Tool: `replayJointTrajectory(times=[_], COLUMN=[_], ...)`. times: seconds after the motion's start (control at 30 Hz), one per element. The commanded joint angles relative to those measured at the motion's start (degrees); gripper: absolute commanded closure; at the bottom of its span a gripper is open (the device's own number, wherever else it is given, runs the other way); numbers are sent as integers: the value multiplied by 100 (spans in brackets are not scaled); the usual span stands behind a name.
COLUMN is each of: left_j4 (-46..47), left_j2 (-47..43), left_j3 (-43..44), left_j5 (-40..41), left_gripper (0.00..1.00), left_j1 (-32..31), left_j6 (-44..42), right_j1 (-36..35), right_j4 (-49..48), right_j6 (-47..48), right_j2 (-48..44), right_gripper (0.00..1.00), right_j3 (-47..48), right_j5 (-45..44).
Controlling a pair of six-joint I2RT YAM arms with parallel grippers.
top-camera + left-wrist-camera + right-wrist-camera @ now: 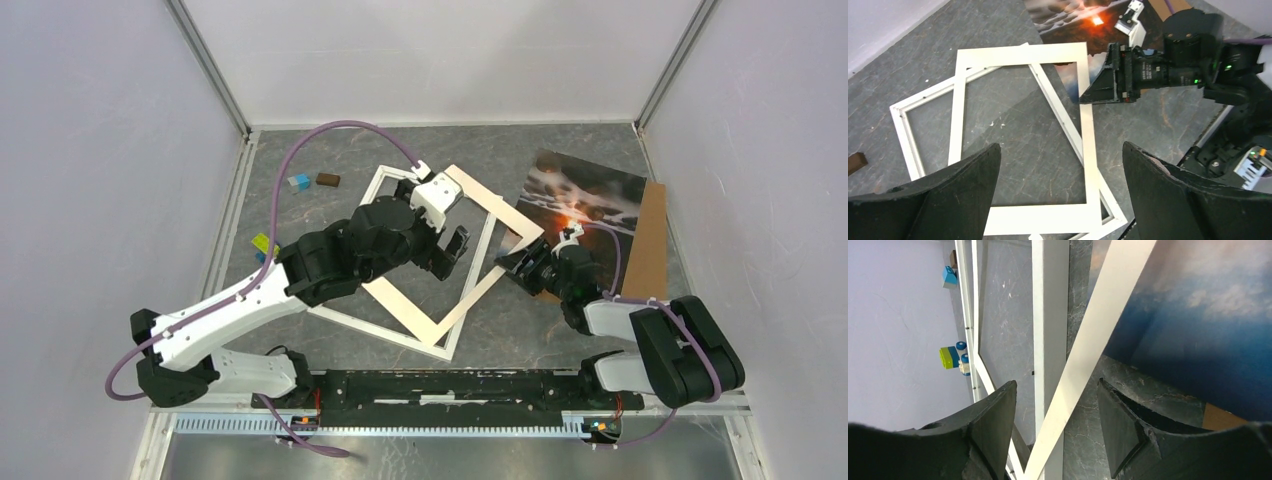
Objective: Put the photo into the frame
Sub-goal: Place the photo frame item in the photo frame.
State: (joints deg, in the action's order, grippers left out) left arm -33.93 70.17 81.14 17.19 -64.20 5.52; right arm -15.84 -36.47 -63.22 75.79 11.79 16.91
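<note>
The photo, a dark cloudy landscape with an orange glow, lies face up at the right, partly on a brown backing board. The thin white frame lies flat mid-table. A wide cream mat rests askew across it, its opening showing bare table. My left gripper hovers open above frame and mat, holding nothing. My right gripper sits low at the mat's right corner, open. A mat strip runs between its fingers, crossing a frame edge. The photo lies just beyond.
Small toy blocks lie at the back left: a blue one, a brown one and a yellow-green one by the left wall. White walls close in three sides. The left gripper is well above the right one, which is near the mat's right corner.
</note>
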Motion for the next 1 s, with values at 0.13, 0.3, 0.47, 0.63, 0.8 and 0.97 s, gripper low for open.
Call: replayJointTrajectory(times=[0.13,0.3,0.47,0.63,0.8,0.97], left_j4=[914,1064,1118,1117,1091,1048], left_j2=[-513,-554,-531,-531,-548,-578], left_j3=[-792,-969,-1048,-1057,-1048,-1022], left_j5=[707,822,880,882,856,865], left_gripper=[2,1,1,1,1,1], left_j1=[16,18,14,19,15,15], left_j6=[-519,-543,-543,-543,-543,-543], right_j1=[-86,-146,-143,22,400,644], right_j4=[-870,-1565,-1614,-1186,129,1986], right_j6=[-194,-503,-804,-835,-239,1036], right_j2=[454,991,1078,928,894,1209], right_gripper=[39,50,78,100,100,100], right_j3=[-39,107,141,349,1124,2393], right_j5=[-16,31,77,648,1676,2526])
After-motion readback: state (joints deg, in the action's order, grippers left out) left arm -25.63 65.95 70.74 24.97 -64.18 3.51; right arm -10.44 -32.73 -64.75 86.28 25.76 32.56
